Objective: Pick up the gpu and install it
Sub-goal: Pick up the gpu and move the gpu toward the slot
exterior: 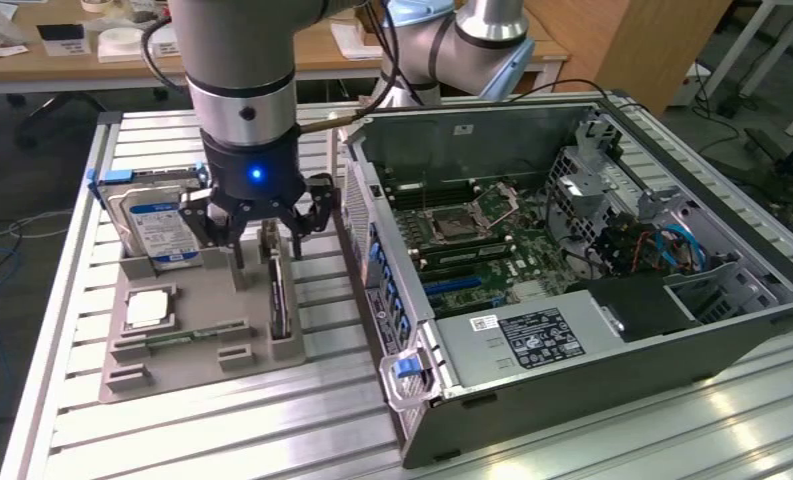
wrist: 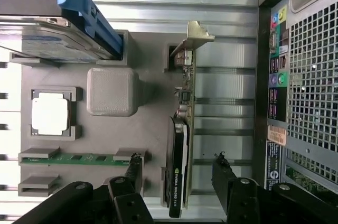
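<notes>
We see the gripper (exterior: 269, 245) hanging just above the grey tray (exterior: 196, 295), its jaws spread wide and holding nothing. The gpu (exterior: 277, 292) stands on its long edge in a slot along the tray's side nearest the open computer case (exterior: 570, 250), silver bracket toward the tray's hard-drive end. The fingers (wrist: 133, 174) straddle the card, a gap on each side. Also in the tray sit the hard drive (exterior: 156, 225), a processor (exterior: 147, 308) and a memory stick (exterior: 189, 335).
</notes>
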`<move>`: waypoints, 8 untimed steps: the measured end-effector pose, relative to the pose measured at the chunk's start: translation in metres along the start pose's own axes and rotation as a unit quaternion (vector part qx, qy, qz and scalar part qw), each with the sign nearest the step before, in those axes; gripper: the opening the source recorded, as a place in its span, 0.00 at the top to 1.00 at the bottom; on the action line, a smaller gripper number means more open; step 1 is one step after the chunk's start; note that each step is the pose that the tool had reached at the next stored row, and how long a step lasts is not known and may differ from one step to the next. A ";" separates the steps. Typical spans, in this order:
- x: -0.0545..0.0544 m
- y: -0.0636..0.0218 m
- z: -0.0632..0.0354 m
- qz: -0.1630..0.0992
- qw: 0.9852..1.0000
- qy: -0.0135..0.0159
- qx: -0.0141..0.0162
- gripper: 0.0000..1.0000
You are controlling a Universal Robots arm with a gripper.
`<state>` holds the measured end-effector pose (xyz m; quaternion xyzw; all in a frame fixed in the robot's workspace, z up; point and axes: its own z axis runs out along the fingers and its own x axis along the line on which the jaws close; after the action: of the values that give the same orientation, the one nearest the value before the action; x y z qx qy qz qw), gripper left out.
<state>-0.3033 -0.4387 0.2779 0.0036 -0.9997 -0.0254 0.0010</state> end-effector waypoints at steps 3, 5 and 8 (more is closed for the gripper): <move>0.000 -0.0029 0.0054 0.000 1.000 0.000 0.000 0.35; 0.000 -0.0043 0.0089 0.000 1.000 0.000 0.000 0.35; -0.001 -0.0050 0.0143 0.000 1.000 0.000 0.000 0.35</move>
<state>-0.3026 -0.4430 0.2633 0.0034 -0.9997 -0.0254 0.0011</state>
